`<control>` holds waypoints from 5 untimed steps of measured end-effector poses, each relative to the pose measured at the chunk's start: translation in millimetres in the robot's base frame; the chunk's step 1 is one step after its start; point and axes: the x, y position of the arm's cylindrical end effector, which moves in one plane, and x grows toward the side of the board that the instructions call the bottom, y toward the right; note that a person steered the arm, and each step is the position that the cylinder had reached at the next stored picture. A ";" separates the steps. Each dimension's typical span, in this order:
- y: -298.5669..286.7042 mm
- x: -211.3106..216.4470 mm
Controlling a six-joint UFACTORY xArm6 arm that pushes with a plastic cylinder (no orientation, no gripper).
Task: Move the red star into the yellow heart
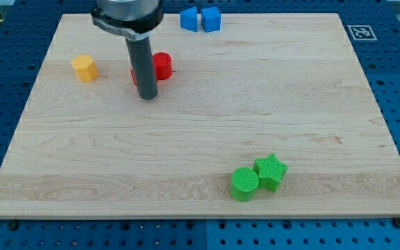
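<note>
1. The wooden board (207,104) lies on a blue perforated table (394,42) and fills most of the view.
2. My arm has no pincer at all, so nothing can open or close and nothing is held; it ends in a straight dark rod.
3. My tip (147,97) stands on the board in the upper left part of the view.
4. A red block (162,65) sits just behind the rod, toward the view's right of it. Its top looks round, and its full shape I cannot tell.
5. A second bit of red (134,75) shows at the view's left edge of the rod. The rod hides most of it, so I cannot tell if it is the red star or if the tip touches it.
6. A yellow block (85,68) rests to the view's left of the rod, near it but apart. Its shape is not clear enough for me to call it a heart.
7. Two blue blocks stand at the view's top edge of the board, just beside each other: one blue block (188,19) on the left and a blue cube (211,19) on the right.
8. Near the view's bottom right, a green cylinder (244,183) and a green star (270,171) are touching, the star on the right. They are well apart from my tip.
</note>
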 end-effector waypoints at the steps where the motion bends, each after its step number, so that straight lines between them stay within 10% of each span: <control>1: -16.0 -0.5; 5: -36.7 -42.6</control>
